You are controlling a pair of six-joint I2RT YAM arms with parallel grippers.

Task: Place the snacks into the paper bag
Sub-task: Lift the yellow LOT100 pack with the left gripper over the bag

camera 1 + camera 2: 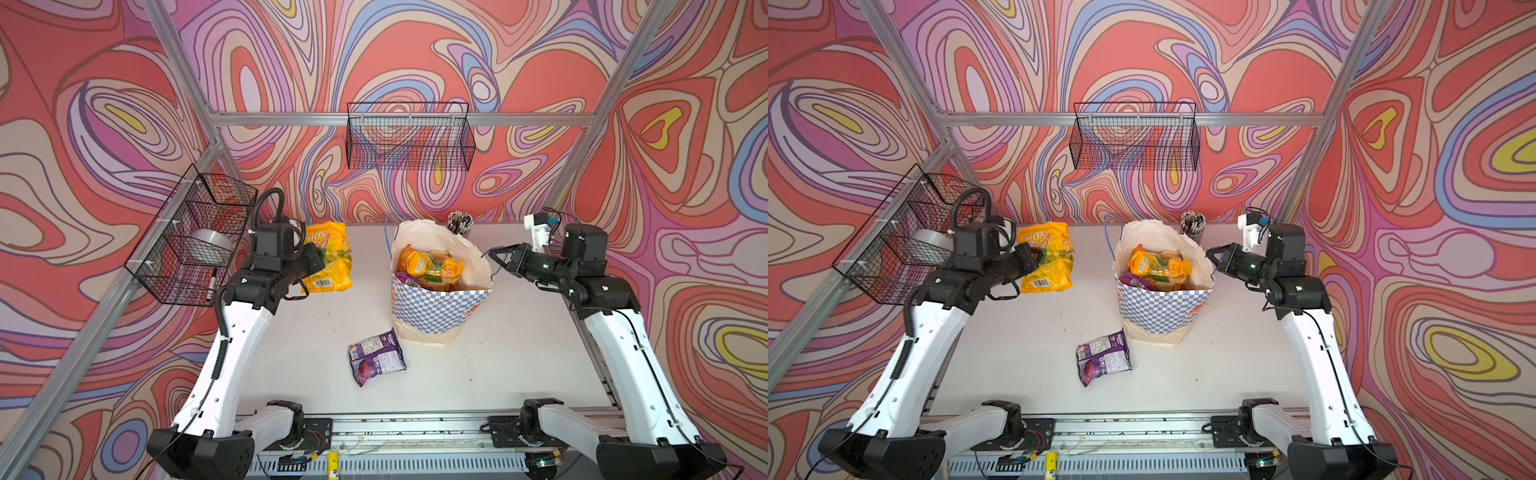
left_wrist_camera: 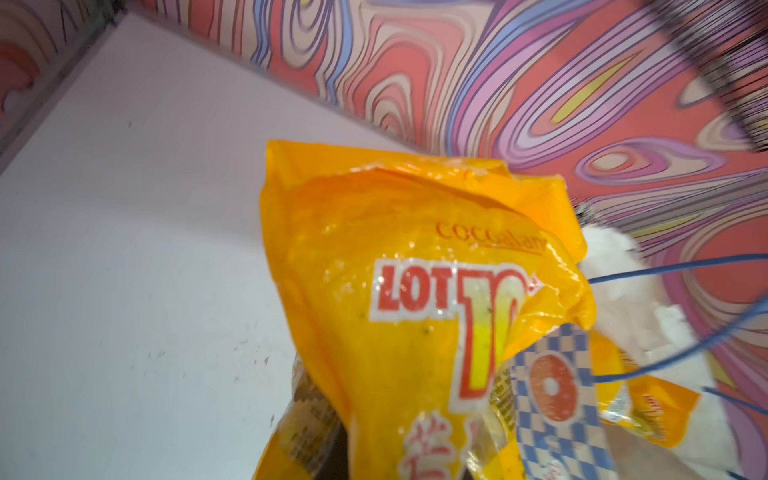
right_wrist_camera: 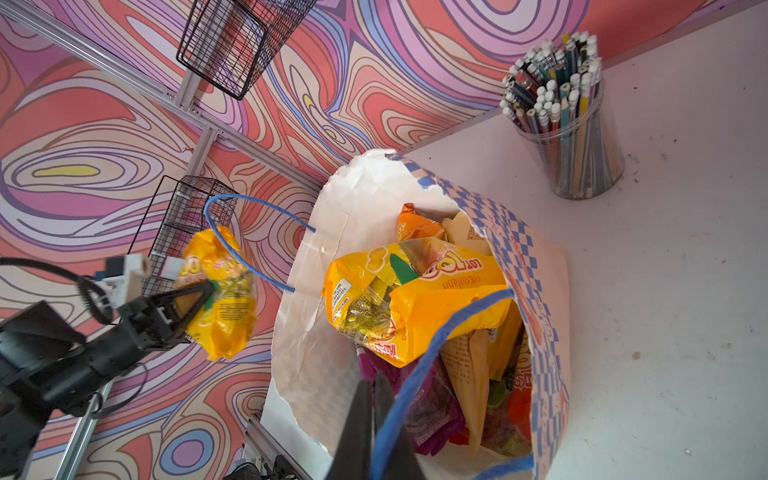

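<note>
The left gripper (image 3: 205,291) is pinched tight on a yellow pack (image 1: 332,253), held up in the air beside the bag (image 1: 436,307) ready to go in, while the right gripper (image 3: 374,382) is closed on the bag's blue handle (image 3: 436,340), likely so its mouth stays open.

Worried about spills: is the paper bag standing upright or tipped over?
Upright. In a top view the paper bag stands on its cream base on the table, mouth facing up, snack packets visible inside.
</note>
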